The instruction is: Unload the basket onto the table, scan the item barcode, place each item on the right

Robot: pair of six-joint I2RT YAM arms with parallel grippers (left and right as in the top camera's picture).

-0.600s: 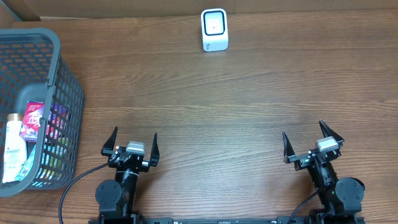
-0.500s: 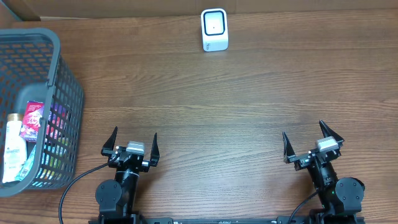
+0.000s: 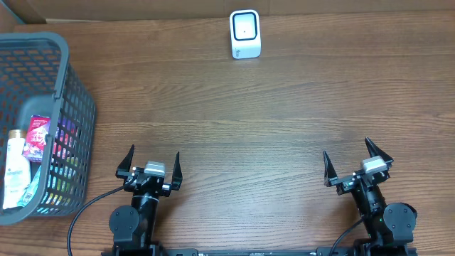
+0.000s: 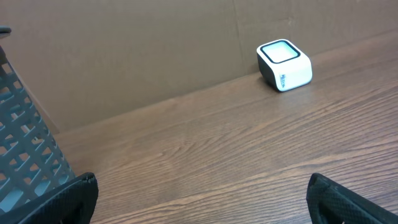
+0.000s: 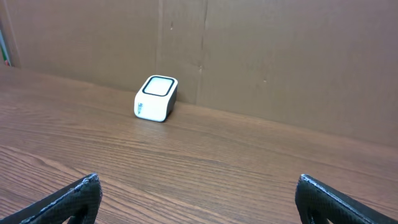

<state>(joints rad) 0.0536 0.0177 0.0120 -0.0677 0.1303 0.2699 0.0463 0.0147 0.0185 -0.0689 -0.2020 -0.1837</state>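
Observation:
The white barcode scanner stands at the far edge of the table, its window facing up; it also shows in the left wrist view as the scanner and in the right wrist view as the scanner. Items lie in the grey basket at the left, among them a white bottle and a pink packet. My left gripper hovers near the front edge, open and empty, beside the basket. My right gripper is open and empty at the front right. Bare wood lies between each pair of fingers.
A brown cardboard wall runs behind the scanner along the table's far edge. The basket's mesh wall fills the left of the left wrist view. Wood tabletop spans between the grippers and the scanner.

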